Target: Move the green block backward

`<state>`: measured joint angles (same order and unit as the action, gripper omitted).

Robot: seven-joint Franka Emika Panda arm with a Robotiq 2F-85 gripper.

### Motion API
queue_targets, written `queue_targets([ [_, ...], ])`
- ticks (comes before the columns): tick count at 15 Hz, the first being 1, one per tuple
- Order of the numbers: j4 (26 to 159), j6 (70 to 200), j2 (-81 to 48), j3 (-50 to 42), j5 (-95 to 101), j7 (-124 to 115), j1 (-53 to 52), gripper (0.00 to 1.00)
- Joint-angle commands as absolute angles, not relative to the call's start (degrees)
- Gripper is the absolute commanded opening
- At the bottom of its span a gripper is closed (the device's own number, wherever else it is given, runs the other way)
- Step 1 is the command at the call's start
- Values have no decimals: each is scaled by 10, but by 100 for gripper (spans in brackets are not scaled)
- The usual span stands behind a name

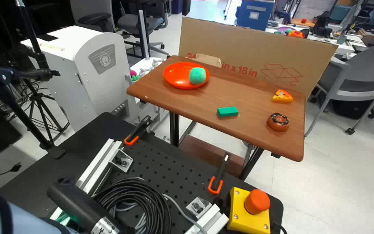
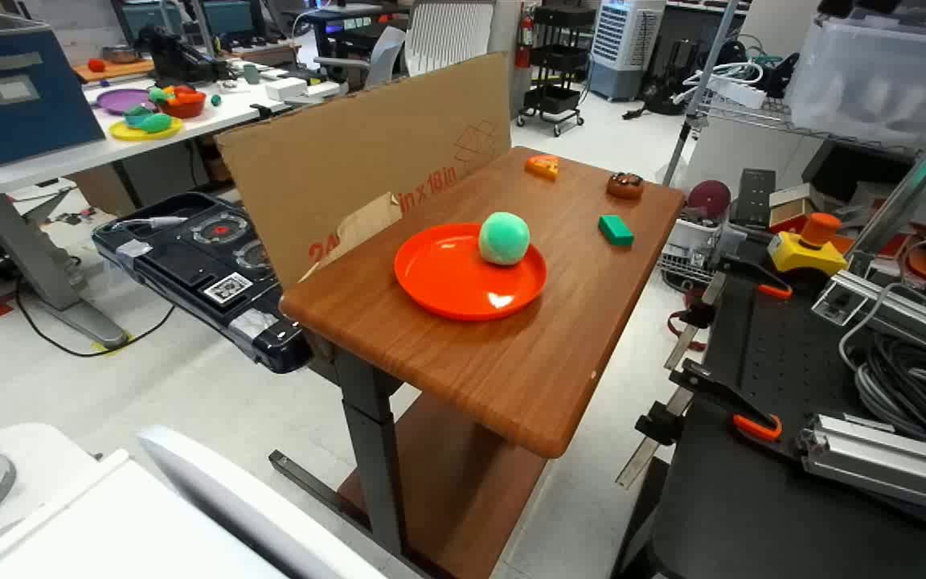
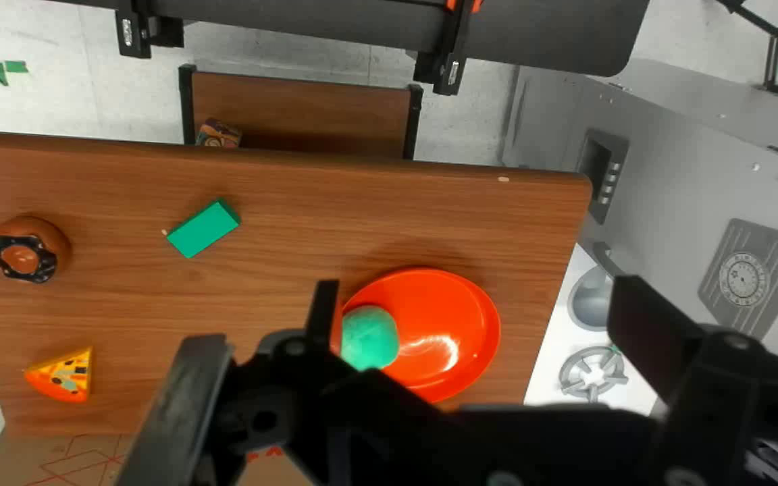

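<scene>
A: where's the green block (image 3: 203,228) rn?
B: on the table (image 3: 321,216), near the edge facing the black bench (image 1: 99,130), between the orange plate (image 3: 467,317) and that round brown thing (image 3: 31,248). green ball (image 3: 369,337) is sitting on the plate.
A: and the claw (image 3: 412,351)?
B: spread wide in the wrist view

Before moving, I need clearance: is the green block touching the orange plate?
No, tabletop shows between the green block and the orange plate in the wrist view.
</scene>
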<state>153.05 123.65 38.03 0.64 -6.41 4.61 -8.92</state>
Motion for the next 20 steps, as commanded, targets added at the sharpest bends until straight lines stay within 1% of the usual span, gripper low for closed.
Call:
queue_targets([
  [1, 1529, 1235, 380, 11, -67, 49, -84, 100],
  [9, 1529, 1235, 380, 11, -67, 49, -84, 100],
  [11, 1519, 1239, 359, 10, -53, 51, -75, 100],
  [14, 1505, 1261, 314, 0, -30, 72, -59, 100],
  [20, 1446, 1372, 141, -17, 65, 131, -17, 100],
])
